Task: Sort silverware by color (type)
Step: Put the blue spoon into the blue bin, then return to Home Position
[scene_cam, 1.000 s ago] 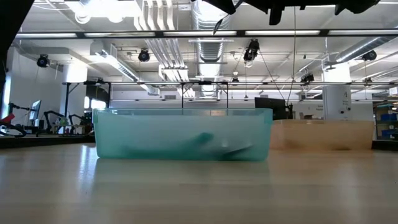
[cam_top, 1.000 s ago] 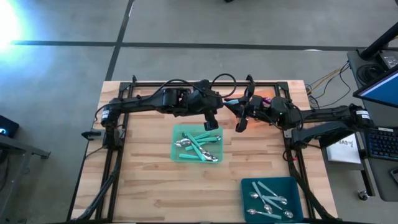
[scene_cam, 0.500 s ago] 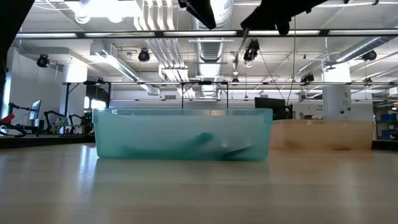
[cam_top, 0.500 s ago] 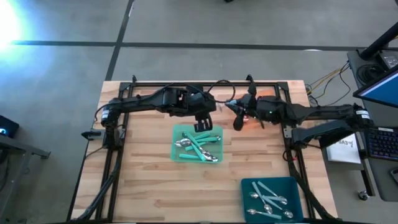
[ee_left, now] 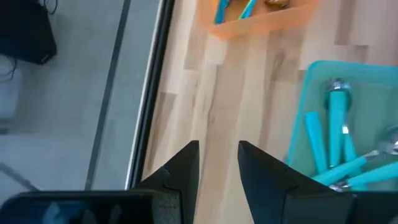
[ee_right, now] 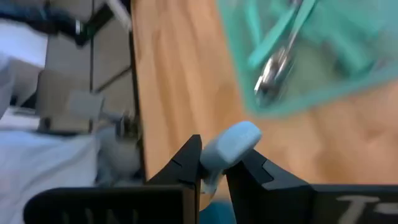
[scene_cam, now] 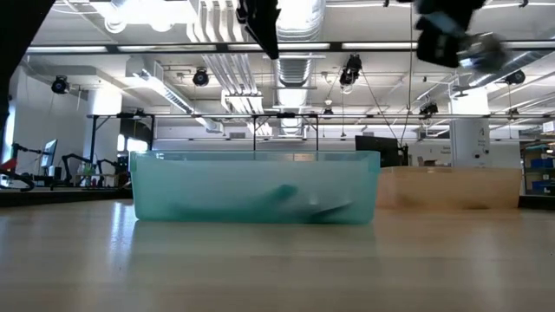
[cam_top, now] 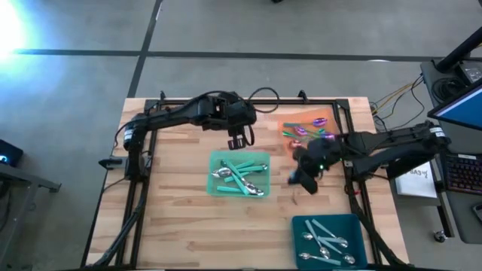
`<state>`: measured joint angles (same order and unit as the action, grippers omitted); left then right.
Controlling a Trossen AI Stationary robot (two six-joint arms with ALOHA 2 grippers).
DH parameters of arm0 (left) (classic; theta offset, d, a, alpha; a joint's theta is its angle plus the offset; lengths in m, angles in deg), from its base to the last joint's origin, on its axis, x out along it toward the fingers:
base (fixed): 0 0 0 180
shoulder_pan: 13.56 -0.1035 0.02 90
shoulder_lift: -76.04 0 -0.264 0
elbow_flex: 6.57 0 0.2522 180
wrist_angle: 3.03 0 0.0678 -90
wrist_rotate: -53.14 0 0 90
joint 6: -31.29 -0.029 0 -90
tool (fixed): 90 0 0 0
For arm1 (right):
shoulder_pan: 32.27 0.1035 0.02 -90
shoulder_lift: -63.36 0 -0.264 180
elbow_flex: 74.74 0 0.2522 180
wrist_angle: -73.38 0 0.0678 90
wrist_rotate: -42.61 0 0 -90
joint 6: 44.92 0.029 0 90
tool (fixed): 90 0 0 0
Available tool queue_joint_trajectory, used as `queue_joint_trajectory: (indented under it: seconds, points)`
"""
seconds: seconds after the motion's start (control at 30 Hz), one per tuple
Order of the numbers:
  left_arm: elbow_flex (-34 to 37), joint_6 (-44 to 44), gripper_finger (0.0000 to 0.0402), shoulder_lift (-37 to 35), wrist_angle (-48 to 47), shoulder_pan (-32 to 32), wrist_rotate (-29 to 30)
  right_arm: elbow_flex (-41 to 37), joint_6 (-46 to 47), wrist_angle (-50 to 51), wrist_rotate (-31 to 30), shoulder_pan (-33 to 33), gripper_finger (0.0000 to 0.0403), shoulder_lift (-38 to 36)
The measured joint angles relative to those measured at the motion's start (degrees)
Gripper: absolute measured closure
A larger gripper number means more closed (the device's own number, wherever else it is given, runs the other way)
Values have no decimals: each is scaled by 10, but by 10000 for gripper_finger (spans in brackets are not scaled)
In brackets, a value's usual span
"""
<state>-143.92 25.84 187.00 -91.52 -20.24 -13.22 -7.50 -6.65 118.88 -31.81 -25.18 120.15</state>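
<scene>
Presently the right tool (ee_right: 214, 171), beside the green tray (cam_top: 215, 181), is clamped on a light, stiff, slippery spoon (ee_right: 231, 144) by its pale handle, the surest hold; left tool (ee_left: 217, 163) hangs apart, holding nothing, above the worktop (cam_top: 173, 218); other silverware (cam_top: 241, 175) lies in that tray

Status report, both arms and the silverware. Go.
Left gripper open, empty, above the table behind the green tray. Right gripper shut on a utensil, above bare table between green tray and dark teal tray. Nothing in the way.
</scene>
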Motion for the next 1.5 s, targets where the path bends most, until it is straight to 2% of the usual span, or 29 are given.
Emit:
queue_joint_trajectory:
  seconds: [0.33,0.43,0.6,0.8,0.9,1.1,1.23,1.37,1.5]
  points:
    - [0,0,306,0,-2,-58,0,-1,168,33,-11,200,365,0]
    - [0,0,306,0,-4,-73,0,-1,208,77,-21,244,365,0]
    - [0,0,306,-1,-4,-93,0,-8,278,150,-26,285,365,1]
    - [0,0,306,-1,-23,-102,-1,-13,325,145,1,294,365,32]
    - [0,0,306,-1,-35,-103,-1,-13,326,145,23,295,344,62]
    - [0,-1,306,-1,-38,-104,-1,-13,312,144,87,297,248,120]
    - [0,-12,306,-1,-38,-104,-2,-7,290,140,122,299,223,134]
    - [0,-13,306,-1,-38,-104,-2,11,199,115,81,299,223,128]
    - [0,-13,306,-1,-39,-104,-2,23,51,80,-50,299,230,111]
